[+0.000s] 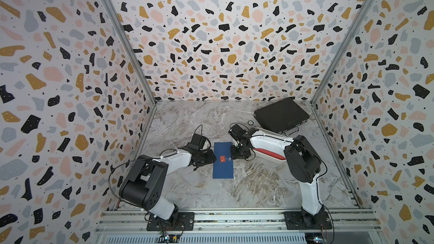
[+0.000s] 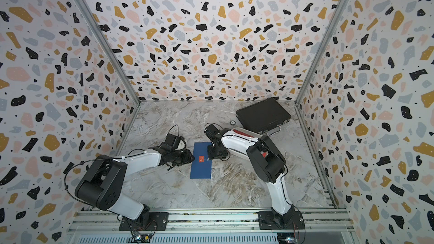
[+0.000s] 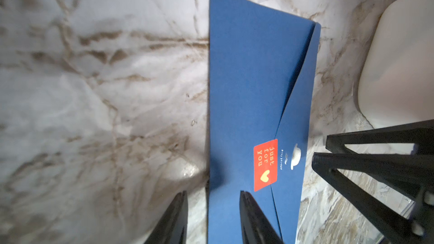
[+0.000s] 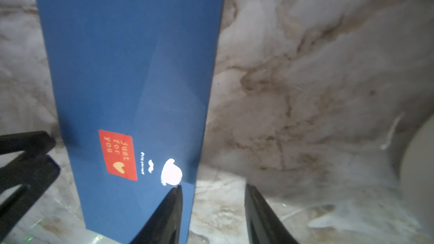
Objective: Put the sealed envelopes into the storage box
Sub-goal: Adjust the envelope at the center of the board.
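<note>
Right arm point(image 1: 270, 143) overhangs the storage box point(image 3: 399, 66), with black briefcase point(image 1: 281, 115) behind it.

**Five things on the marble, counted**

Two sealed envelopes are showing: one navy envelope point(image 1: 223, 160) and one red envelope point(image 1: 270, 153). One white storage box point(image 3: 399, 66), one black briefcase point(image 1: 281, 115) and one small round disc point(image 1: 250, 122) are sitting there.
</note>
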You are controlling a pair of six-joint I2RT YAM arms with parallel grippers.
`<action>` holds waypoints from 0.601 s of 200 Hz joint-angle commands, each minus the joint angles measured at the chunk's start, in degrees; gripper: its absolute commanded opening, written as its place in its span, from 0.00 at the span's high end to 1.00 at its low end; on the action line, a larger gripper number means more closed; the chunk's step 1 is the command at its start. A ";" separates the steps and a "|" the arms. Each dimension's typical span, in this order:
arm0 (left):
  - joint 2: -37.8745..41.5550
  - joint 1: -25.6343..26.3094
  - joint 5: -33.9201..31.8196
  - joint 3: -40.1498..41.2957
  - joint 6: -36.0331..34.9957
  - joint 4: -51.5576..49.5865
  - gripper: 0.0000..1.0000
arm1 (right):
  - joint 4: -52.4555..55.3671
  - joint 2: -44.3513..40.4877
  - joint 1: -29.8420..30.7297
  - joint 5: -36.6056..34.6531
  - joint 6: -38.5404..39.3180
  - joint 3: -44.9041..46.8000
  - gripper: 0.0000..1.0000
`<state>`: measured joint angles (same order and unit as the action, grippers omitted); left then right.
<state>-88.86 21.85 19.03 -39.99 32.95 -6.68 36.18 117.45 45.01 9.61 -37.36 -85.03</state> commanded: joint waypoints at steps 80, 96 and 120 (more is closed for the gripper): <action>-0.54 -0.22 2.04 3.26 1.31 0.04 0.62 | -2.16 4.57 0.51 6.11 -2.98 -3.87 0.50; -0.27 -0.22 2.56 3.90 1.75 0.25 0.62 | -2.21 4.85 0.51 6.67 -2.98 -4.42 0.50; 0.87 -0.22 3.70 5.45 2.70 1.11 0.62 | -2.30 5.26 0.51 7.63 -2.54 -5.18 0.50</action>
<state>-88.36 21.78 21.58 -37.67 34.35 -2.96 32.75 121.05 45.12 15.68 -39.72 -88.88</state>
